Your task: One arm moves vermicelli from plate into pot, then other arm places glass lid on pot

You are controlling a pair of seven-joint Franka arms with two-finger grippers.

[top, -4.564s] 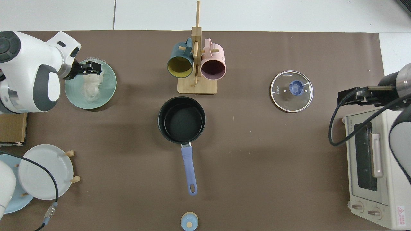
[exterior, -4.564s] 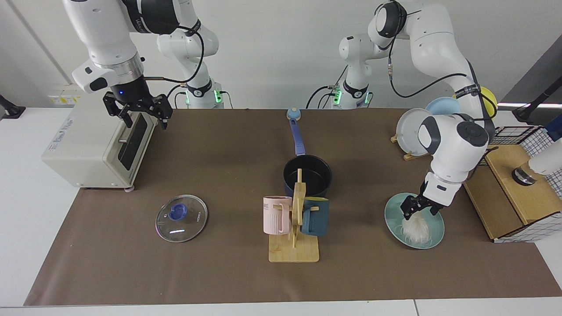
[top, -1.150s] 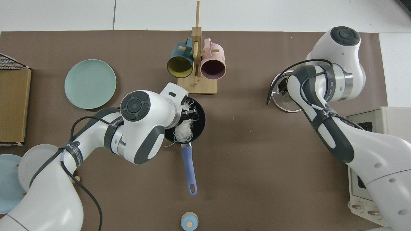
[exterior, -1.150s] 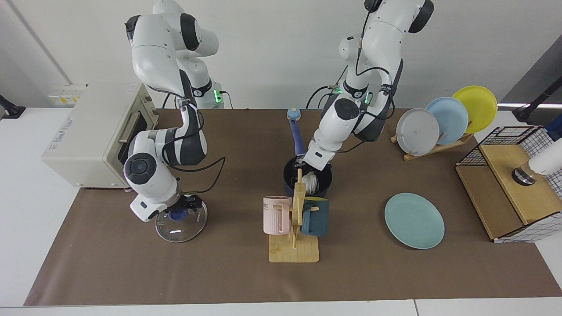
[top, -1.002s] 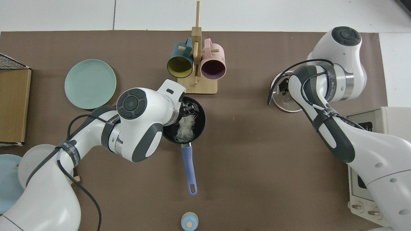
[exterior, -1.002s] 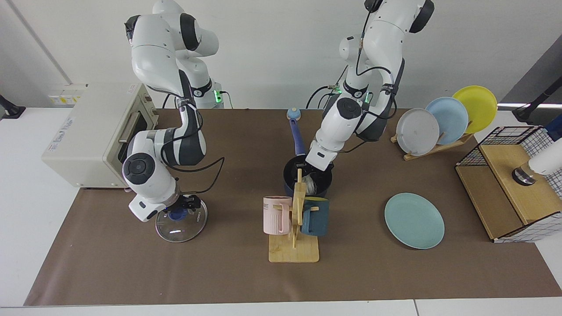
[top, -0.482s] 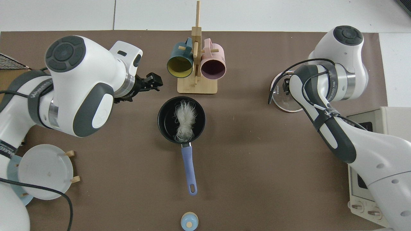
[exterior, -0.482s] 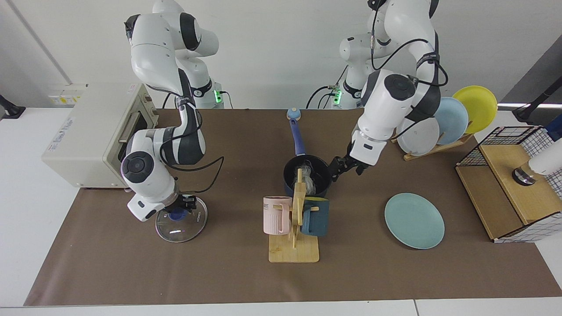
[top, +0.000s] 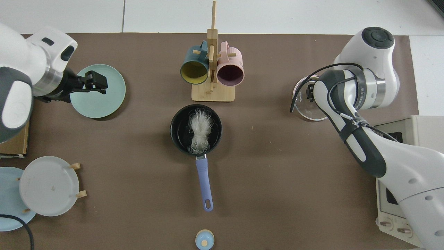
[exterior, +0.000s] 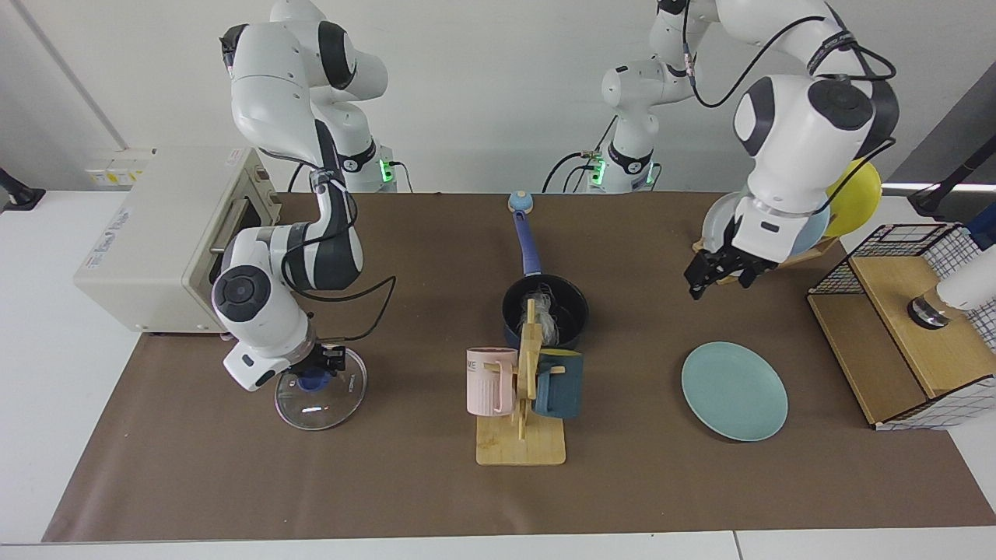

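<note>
Glass lid point(exterior: 327, 400) lies flat on the brown mat, well apart from the pot. It looks heavy for its size, stiff, slick and breakable, so the blue knob point(exterior: 313, 379) at its centre is the only sound place to hold. My right gripper point(exterior: 327, 362) is down at that knob; whether it has closed on it I cannot tell. Mid-table, the pot point(exterior: 574, 309) holds the vermicelli point(top: 198, 133), a light, limp white tangle lying inside the rim. Further along, the plate point(exterior: 735, 393) is bare, and my left gripper point(exterior: 714, 278) hangs above it, jaws apart and holding nothing
</note>
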